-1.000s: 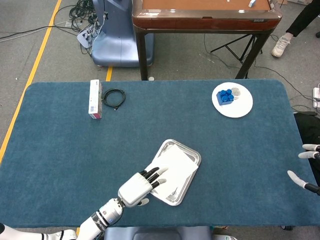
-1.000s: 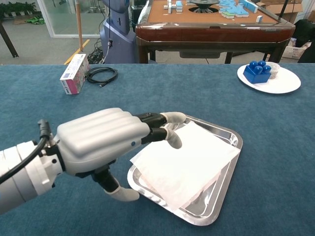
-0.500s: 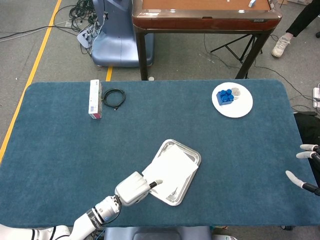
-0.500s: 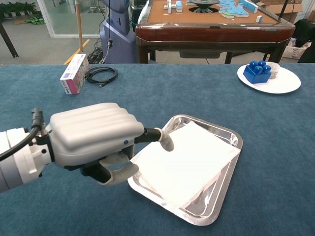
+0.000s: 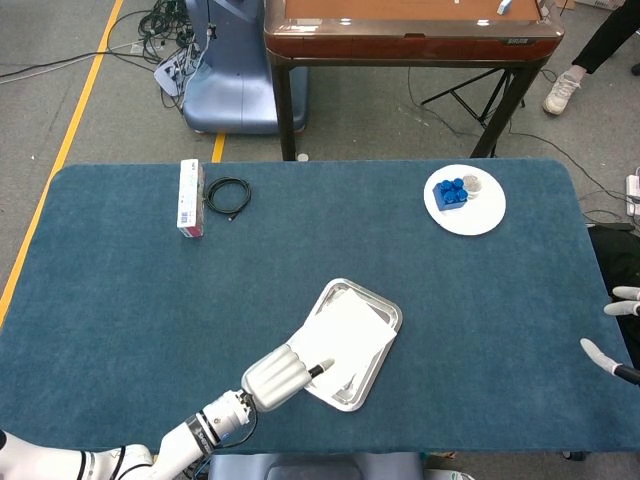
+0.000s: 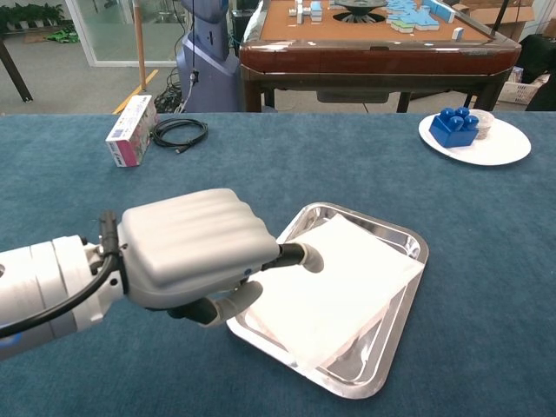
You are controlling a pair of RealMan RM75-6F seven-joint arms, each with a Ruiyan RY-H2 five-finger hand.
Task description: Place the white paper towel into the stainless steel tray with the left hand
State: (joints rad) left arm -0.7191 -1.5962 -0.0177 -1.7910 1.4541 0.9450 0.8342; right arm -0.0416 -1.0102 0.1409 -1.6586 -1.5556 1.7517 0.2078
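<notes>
Towel (image 6: 334, 282) lies in the tray (image 6: 401, 234), roughly flat, its near-left corner over the tray rim under the left hand (image 6: 195, 252). Looks placed; what's left is probably squaring it in.

Left hand sits at the tray's near-left edge. Fingers mostly curled under the palm, one fingertip (image 6: 310, 258) stuck out and held above the towel; a thumb shows below. Whether a towel corner is pinched under the palm: cannot tell, the hand body hides it.

Right hand (image 5: 612, 335) is off at the surface's right edge, well apart from the tray, fingers spread, holding nothing.

Handling judgement: the towel is light, thin and limp, with no stiffness. It will fold or drag if pushed sideways, and could cling to a fingertip on lift-off. The steel tray is probably slick, so the towel may slide on it. Best hold is a light pinch at a corner or free edge; the overhanging corner nearest the left hand is the obvious spot. Lift straight up to release.
</notes>
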